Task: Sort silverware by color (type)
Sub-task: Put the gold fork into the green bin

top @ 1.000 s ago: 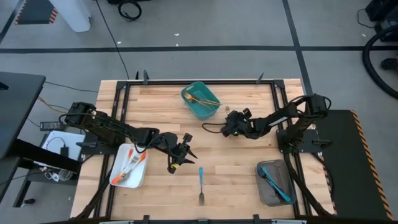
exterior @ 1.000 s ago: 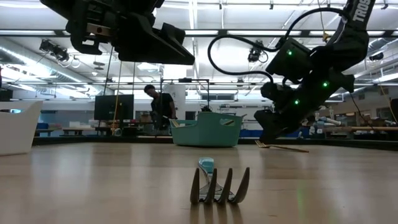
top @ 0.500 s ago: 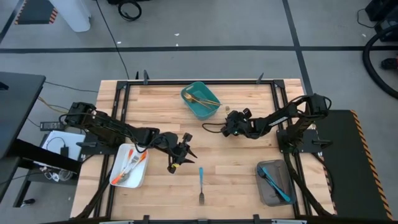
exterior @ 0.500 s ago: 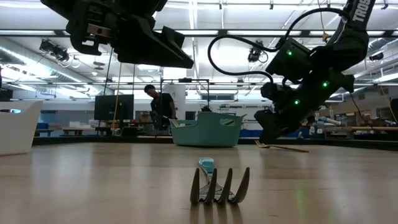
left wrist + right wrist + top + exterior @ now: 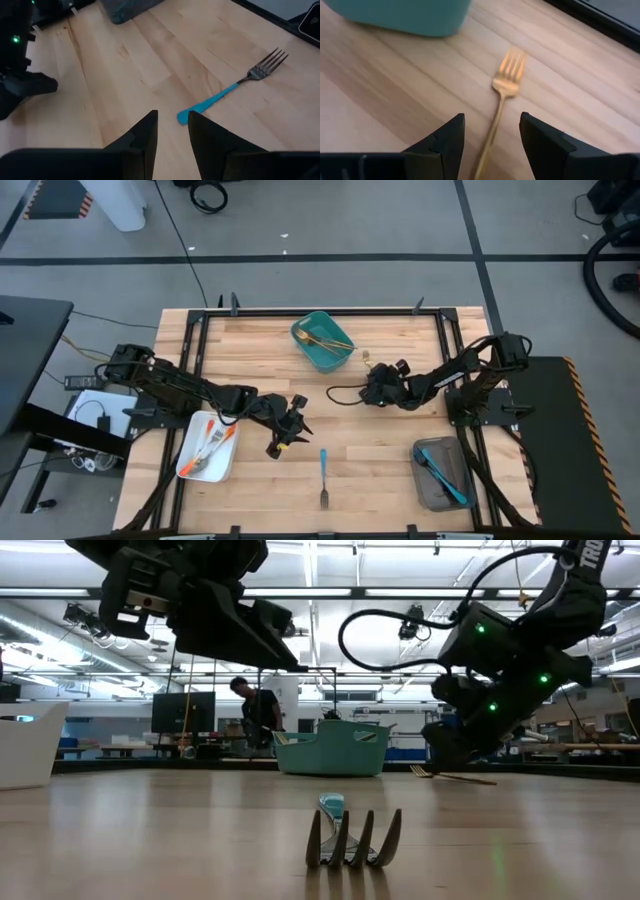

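One blue fork (image 5: 323,476) on table (image 5: 250,360)

High cam: straight down over whole bench (image 5: 400,450), both arms in frame, floor round it. Low cam: at bench-top height, level across the wood into the room; blue-handled fork (image 5: 352,835) close up, tines toward lens, teal bin (image 5: 330,750) far behind. Left wrist cam: looks down past own jaws at that same fork, close. Right wrist cam: v. close over gold fork (image 5: 502,102), bin wall beyond.

Robotics lab: ceiling strip lights (image 5: 330,592).
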Action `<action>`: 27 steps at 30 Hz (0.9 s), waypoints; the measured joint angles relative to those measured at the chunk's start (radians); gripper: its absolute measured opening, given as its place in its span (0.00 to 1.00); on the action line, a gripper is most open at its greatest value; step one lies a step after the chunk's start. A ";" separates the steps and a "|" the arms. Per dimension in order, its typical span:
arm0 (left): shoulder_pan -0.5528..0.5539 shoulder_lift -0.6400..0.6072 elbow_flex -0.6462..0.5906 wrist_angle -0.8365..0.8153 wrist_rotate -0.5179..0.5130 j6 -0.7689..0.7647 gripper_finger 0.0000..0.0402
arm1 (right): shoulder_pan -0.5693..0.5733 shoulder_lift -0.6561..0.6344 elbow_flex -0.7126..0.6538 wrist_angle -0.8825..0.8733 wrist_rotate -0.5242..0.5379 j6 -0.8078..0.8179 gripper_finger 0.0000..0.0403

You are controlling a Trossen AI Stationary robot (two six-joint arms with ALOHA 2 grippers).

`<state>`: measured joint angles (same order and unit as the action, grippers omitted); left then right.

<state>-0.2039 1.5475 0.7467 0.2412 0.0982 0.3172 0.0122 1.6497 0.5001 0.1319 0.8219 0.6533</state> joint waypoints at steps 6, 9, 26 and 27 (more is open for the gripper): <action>0.000 0.000 0.000 0.000 0.000 0.013 0.29 | -0.020 -0.001 -0.056 0.112 -0.078 0.007 0.48; 0.000 0.000 0.000 0.009 0.000 0.016 0.29 | -0.051 -0.002 -0.107 0.234 -0.113 0.002 0.46; -0.003 0.000 0.000 0.009 0.000 -0.019 0.29 | -0.072 -0.002 -0.160 0.323 -0.157 -0.048 0.10; -0.003 0.000 0.000 0.008 0.000 -0.019 0.29 | -0.073 -0.003 -0.160 0.323 -0.166 -0.051 0.08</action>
<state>-0.2073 1.5475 0.7467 0.2497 0.0982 0.2978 -0.0605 1.6466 0.3397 0.4553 0.6563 0.6028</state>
